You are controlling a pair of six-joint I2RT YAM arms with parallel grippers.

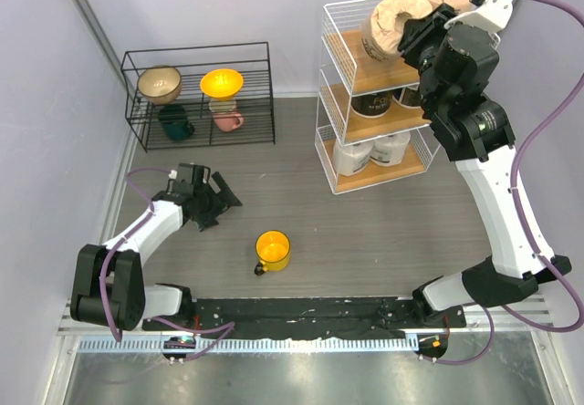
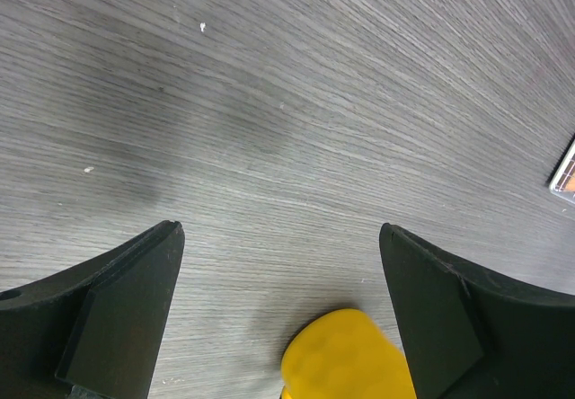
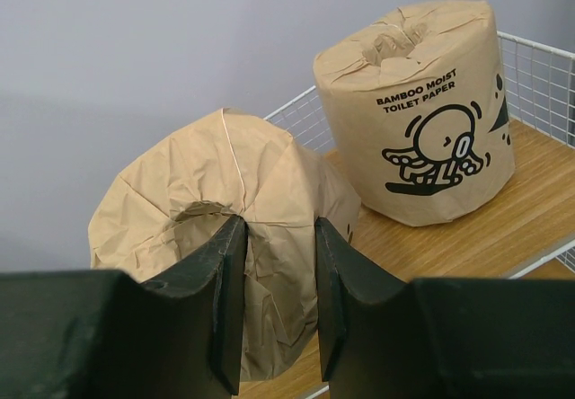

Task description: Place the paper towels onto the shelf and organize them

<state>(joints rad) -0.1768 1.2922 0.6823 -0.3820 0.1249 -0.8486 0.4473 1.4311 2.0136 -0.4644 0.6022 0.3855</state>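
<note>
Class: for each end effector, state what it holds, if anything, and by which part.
Right end effector: the tipped tan roll, pinched at its wrapped end face by the core. Left end effector: open, holding nothing.

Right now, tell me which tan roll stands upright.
The printed tan roll, standing free on the shelf; the other tan roll is tipped, pinched by the right gripper.

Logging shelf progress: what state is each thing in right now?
Tipped brown roll: on its side, gripped, top level.
Other brown roll: upright, top level.
Right gripper: shut on tipped brown roll.
Left gripper: open, empty.
Yellow mug: upright on table.
Shelf: rolls on all three boards.
</note>
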